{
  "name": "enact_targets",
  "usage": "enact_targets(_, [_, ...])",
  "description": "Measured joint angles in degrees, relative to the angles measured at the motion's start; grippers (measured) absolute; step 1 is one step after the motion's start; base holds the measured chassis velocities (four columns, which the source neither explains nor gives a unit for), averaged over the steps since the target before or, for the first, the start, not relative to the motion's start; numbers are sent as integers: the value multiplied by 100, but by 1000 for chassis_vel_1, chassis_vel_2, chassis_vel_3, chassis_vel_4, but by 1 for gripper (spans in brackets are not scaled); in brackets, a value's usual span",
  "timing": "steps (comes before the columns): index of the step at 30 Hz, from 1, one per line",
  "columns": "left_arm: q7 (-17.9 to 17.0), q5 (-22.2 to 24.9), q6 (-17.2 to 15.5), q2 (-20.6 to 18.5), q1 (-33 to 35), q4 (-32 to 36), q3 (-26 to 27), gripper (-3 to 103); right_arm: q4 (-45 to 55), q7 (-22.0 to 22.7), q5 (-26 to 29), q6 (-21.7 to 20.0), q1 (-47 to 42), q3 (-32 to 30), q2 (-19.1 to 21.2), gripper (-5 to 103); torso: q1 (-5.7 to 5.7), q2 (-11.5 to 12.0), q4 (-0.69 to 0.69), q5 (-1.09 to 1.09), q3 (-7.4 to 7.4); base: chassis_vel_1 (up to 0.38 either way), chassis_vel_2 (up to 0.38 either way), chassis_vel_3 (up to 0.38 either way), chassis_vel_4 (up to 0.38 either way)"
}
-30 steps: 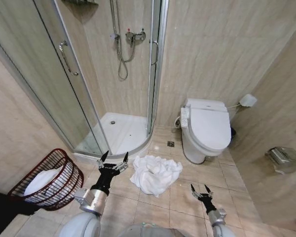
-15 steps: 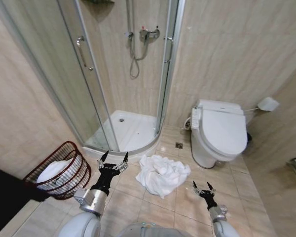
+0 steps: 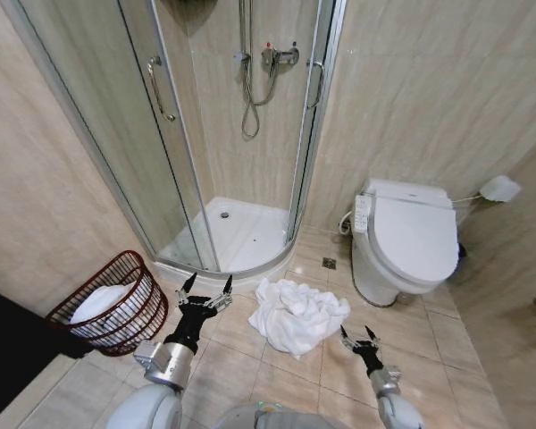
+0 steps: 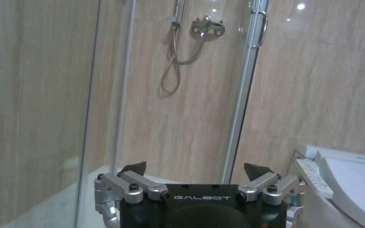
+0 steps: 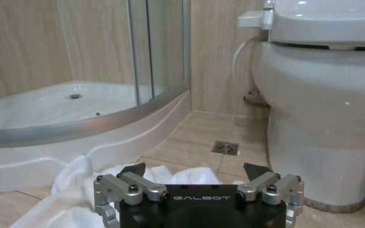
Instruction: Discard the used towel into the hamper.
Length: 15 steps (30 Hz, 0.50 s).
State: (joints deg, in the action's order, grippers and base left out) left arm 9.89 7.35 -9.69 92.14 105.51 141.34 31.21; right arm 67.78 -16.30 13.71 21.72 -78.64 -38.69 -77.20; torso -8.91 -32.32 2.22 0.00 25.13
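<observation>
Both grippers spread wide, nothing held; towel (image 3: 298,316) on floor, hamper (image 3: 113,306) at 9 o'clock.

Left gripper (image 3: 205,286) hovers above the tiles at 7 o'clock, fingers (image 4: 133,168) fully apart, touching nothing, aimed at the shower (image 3: 234,234). Right gripper (image 3: 356,334) sits low at 5 o'clock, also splayed and empty, just beside the towel's edge; whether it touches is unclear. Towel lies crumpled between the two grippers, in front of the shower tray, with the toilet (image 3: 409,241) at its 2 o'clock. Hamper stands by the wall, apart from the towel, tilted, already holding a white cloth bundle (image 3: 103,303).
</observation>
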Motion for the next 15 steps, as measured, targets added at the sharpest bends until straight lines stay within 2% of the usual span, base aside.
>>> enact_targets(15, [0, 0, 0, 0, 0, 0, 0, 100, -295, -1, -224, 112, 247, 58, 37, 100, 141, 353, 0, 0, -211, 0, 0, 0, 0])
